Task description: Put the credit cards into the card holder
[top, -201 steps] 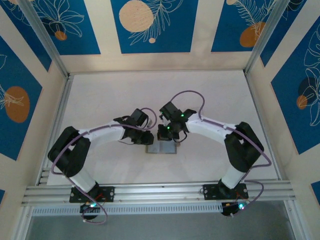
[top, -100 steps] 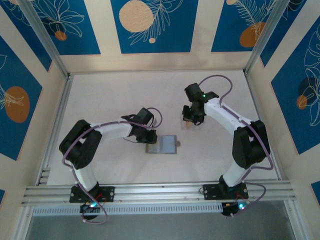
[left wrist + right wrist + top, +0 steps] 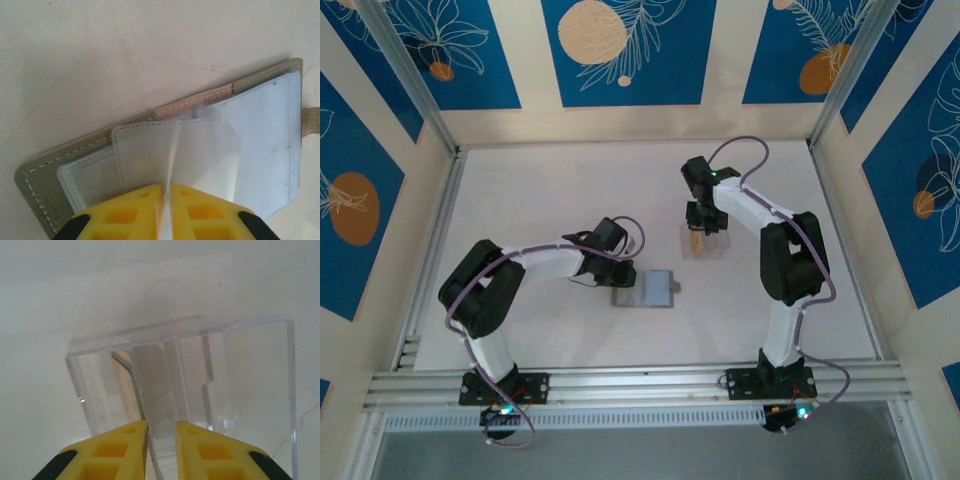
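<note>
The grey card holder (image 3: 656, 290) lies open on the table in front of the arms. In the left wrist view its cover (image 3: 42, 182) and clear inner sleeves (image 3: 265, 145) show. My left gripper (image 3: 167, 192) is shut on one clear sleeve (image 3: 200, 150) and holds it up off the others; from above it (image 3: 620, 281) sits at the holder's left edge. Credit cards (image 3: 129, 390) stand on edge in a clear box (image 3: 250, 370). My right gripper (image 3: 161, 432) hangs open over them, one card's dark edge just inside its left finger (image 3: 120, 445). From above, the right gripper (image 3: 701, 232) is over the box (image 3: 710, 243).
The clear box stands on the white table (image 3: 540, 200), behind and right of the holder. Patterned walls and metal posts (image 3: 420, 100) enclose the table on three sides. A rail (image 3: 640, 385) runs along the near edge by the arm bases.
My right gripper has left the holder, swung back and right to the clear box, and opened. My left gripper has closed on the sleeve and stayed at the holder's left edge.
</note>
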### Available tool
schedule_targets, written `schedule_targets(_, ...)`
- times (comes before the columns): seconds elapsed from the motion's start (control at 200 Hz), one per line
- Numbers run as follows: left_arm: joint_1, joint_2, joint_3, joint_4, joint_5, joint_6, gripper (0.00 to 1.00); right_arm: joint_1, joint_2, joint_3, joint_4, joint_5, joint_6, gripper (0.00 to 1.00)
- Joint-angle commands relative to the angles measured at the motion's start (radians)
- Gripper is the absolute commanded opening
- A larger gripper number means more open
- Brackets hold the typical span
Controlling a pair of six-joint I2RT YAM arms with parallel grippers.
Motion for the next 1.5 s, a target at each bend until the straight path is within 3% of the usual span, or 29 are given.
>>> schedule_targets(0.0,-0.015,0.024,-0.035,-0.058,-0.012,-0.005,0.14,0.016,0.024,0.027,-0.039,0.057,-0.021,0.23)
schedule_targets(0.5,-0.017,0.026,-0.050,-0.041,-0.002,-0.024,0.14,0.036,0.019,0.014,-0.010,-0.004,-0.034,0.25)
schedule_targets(0.885,-0.018,0.030,-0.062,-0.024,0.002,-0.034,0.14,0.029,-0.042,-0.020,0.044,-0.118,-0.033,0.26)
schedule_targets(1.14,-0.018,0.030,-0.067,-0.017,0.007,-0.036,0.14,0.027,-0.070,-0.034,0.053,-0.134,-0.031,0.27)
schedule_targets(1.491,-0.018,0.030,-0.069,-0.017,0.010,-0.039,0.14,0.048,0.018,0.006,0.036,-0.086,-0.048,0.27)
